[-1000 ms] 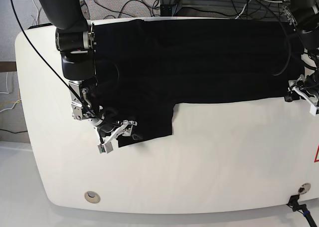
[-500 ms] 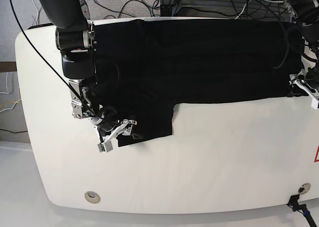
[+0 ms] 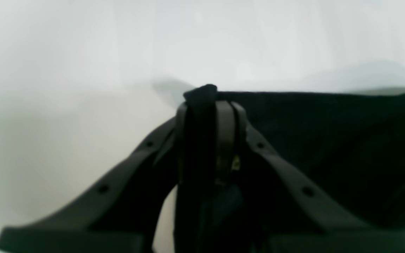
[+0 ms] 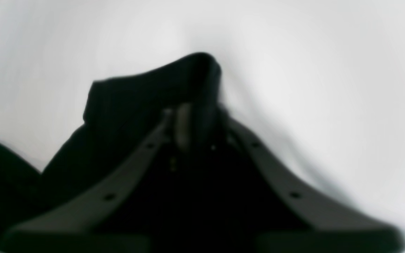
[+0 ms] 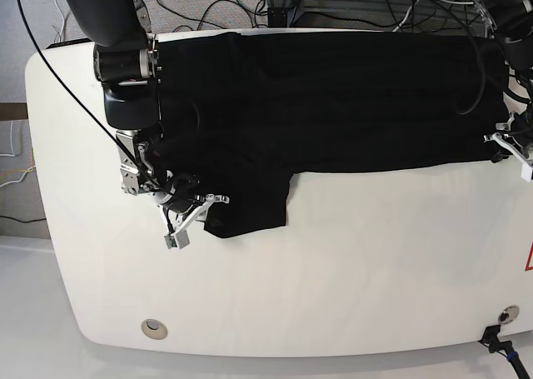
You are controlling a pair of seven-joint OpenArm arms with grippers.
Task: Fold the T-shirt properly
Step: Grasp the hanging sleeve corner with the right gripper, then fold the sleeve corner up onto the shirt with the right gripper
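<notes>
Black T-shirt (image 5: 333, 104) lies spread along the far side of the white tabletop (image 5: 333, 271). Right claw (image 4: 195, 116) is closed on the sleeve hem; left claw (image 3: 209, 105) is closed on the bottom corner, likely so both edges can lift together for a fold.

The right gripper (image 5: 198, 215) is now raised a little toward the far edge of the table (image 5: 333, 287), and the sleeve corner of the T-shirt (image 5: 333, 96) clamped in it is pulled up from the near-left area. The left gripper (image 5: 510, 143) is shifted outward to the table's right edge, with the hem drawn tighter.
</notes>
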